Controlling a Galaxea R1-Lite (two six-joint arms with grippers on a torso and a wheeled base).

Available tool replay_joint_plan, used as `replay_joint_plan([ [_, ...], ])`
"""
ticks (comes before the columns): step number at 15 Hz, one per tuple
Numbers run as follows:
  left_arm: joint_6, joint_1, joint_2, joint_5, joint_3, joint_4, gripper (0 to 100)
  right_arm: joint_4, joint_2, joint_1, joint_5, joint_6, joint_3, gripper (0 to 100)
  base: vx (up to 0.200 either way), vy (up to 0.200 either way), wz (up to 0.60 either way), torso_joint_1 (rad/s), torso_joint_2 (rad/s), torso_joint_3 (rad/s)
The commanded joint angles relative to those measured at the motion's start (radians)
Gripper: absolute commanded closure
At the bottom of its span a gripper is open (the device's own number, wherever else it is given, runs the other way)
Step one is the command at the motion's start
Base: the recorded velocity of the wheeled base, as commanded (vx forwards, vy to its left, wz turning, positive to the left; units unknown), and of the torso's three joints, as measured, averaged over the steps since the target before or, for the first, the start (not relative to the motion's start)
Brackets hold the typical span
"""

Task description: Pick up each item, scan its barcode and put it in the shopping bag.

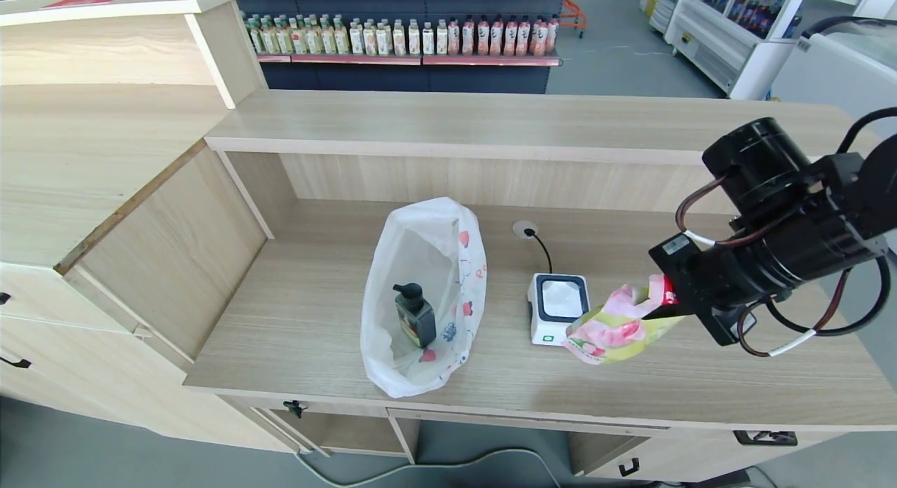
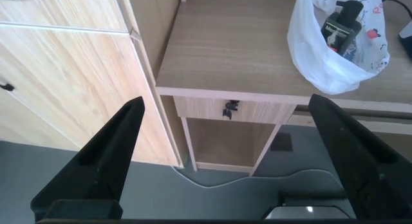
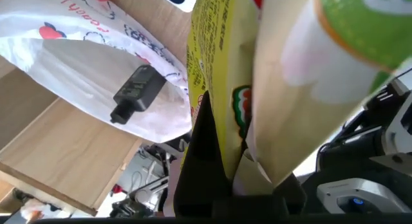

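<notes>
Closest to the lens, a snack pouch [image 3: 257, 89] is pressing up against the right wrist camera, turning its yellow printed back and a pale fold that way. From the head camera the pouch is showing its pink and green face instead. It is hanging off the right gripper [image 1: 662, 311], whose jaws are clamping tight on its red-topped end. It is hovering over the counter [image 1: 301, 320] just to the right of the scanner [image 1: 558, 307], its lower end overlapping the scanner's near corner; whether they are touching I cannot tell. A black cable [image 1: 541, 248] is running from the scanner back to a port in the counter.

Left of the scanner, the shopping bag [image 1: 427, 221] is sitting open with a dark pump bottle [image 1: 415, 316] standing inside. Over on the other side, the left gripper [image 2: 225, 153] is hanging low in front of the counter's left end. Its fingers [image 2: 96, 166] are spreading wide with nothing between them, facing a keyed drawer [image 2: 228, 109] above an open shelf. The head camera is catching that drawer front edge-on at the counter's lip.
</notes>
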Motion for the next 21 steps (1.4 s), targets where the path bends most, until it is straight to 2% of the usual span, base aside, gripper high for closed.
replay_joint_plan([
  [1,0.002,0.0,0.0,0.0,0.0,0.0,0,-0.016,0.045,0.001,0.011,0.015,-0.029,100,0.0,0.0,0.0,0.0,0.0,0.0],
  [11,0.002,0.0,0.0,0.0,0.0,0.0,0,-0.074,0.229,0.005,0.067,0.053,-0.197,100,0.0,0.0,0.0,0.0,0.0,0.0],
  [17,0.003,0.0,0.0,0.0,0.0,0.0,0,-0.076,0.286,0.055,0.066,0.113,-0.233,100,0.0,0.0,0.0,0.0,0.0,0.0],
  [21,0.011,0.0,0.0,0.0,0.0,0.0,0,-0.076,0.3,0.047,0.057,0.133,-0.263,100,0.0,0.0,0.0,0.0,0.0,0.0],
])
